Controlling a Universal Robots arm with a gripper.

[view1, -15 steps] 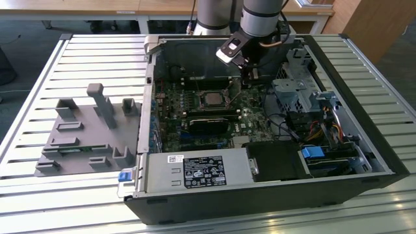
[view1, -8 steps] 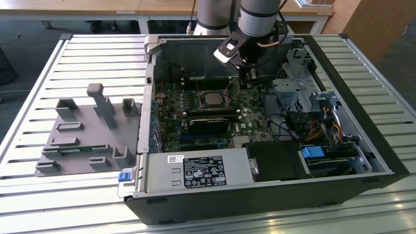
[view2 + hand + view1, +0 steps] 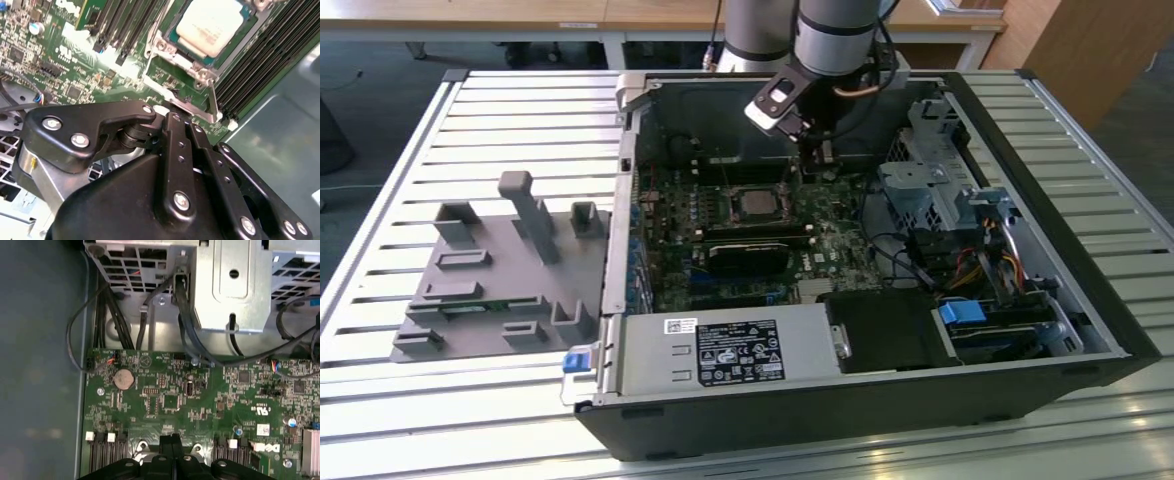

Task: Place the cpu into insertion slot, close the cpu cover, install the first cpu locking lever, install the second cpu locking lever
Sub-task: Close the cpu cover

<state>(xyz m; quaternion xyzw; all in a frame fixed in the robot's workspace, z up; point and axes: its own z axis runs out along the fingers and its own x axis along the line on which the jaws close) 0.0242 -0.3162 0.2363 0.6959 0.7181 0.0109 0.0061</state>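
Low in the exterior view, the power supply (image 3: 734,352) fronts the open computer case (image 3: 881,425) on the bench (image 3: 494,110). Mid-frame, there's the cpu (image 3: 755,203), seated in the insertion slot (image 3: 200,75). Just behind, upper centre, the end effector (image 3: 817,158) hangs beside the slot, fingers pinched together, nothing visibly held.

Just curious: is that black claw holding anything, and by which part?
Nothing visibly held: the black gripper is shut, tips beside the thin silver metal cpu cover.
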